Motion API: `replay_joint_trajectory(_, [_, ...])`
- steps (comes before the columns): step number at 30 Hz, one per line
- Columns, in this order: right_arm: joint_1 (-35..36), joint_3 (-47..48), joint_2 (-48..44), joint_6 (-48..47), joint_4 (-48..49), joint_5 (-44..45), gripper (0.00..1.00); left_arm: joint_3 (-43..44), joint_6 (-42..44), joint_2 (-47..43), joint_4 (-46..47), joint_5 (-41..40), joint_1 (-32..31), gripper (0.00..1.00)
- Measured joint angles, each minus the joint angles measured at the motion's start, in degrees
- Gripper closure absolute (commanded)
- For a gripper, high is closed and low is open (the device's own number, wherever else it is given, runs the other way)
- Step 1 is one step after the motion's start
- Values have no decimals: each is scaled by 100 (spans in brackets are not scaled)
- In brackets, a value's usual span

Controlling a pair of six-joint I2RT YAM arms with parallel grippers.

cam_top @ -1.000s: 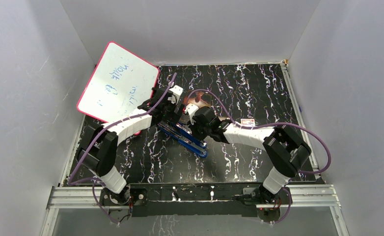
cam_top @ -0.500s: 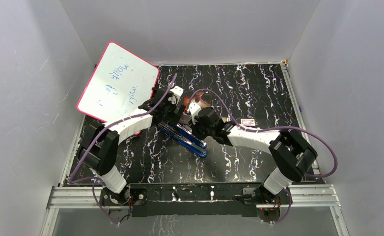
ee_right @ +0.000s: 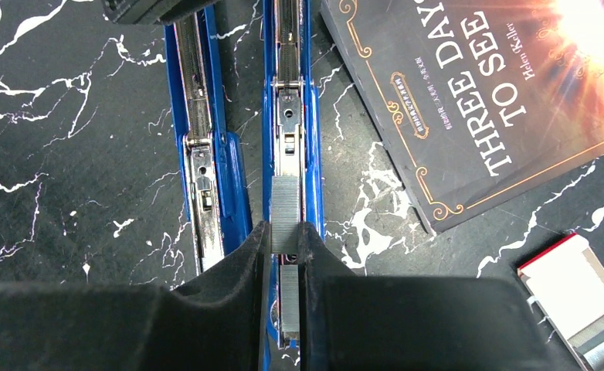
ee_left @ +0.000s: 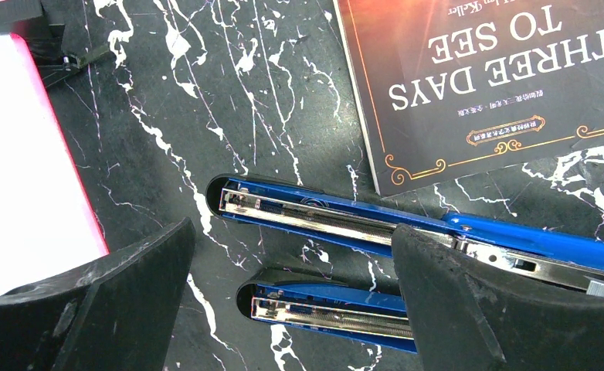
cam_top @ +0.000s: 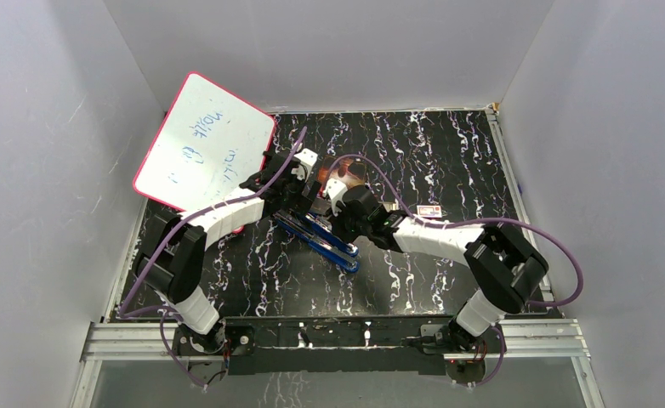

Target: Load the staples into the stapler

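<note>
Two blue staplers lie folded open on the black marble table, side by side. In the right wrist view one stapler runs up the middle and the other lies to its left. My right gripper (ee_right: pixel 285 234) is shut on a short grey strip of staples (ee_right: pixel 285 202), held right over the magazine channel. A second strip (ee_right: pixel 289 297) shows lower down between the fingers. My left gripper (ee_left: pixel 291 255) hangs open above the ends of both staplers (ee_left: pixel 314 219), touching nothing.
A dark book titled "Three Days to See" (ee_right: pixel 469 93) lies just beyond the staplers. A small red-and-white box (ee_right: pixel 585 297) sits to the right. A pink-rimmed whiteboard (cam_top: pixel 201 144) leans at the back left. Grey walls enclose the table.
The right arm's elbow has shifted a little and its gripper has hardly moved. The left arm has stayed still with its jaws open.
</note>
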Motion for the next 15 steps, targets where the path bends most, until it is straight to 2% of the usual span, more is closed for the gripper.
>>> replay_joint_trajectory(15, [0, 31, 201, -48, -133, -96, 100, 0, 0, 0, 0, -2, 0, 2])
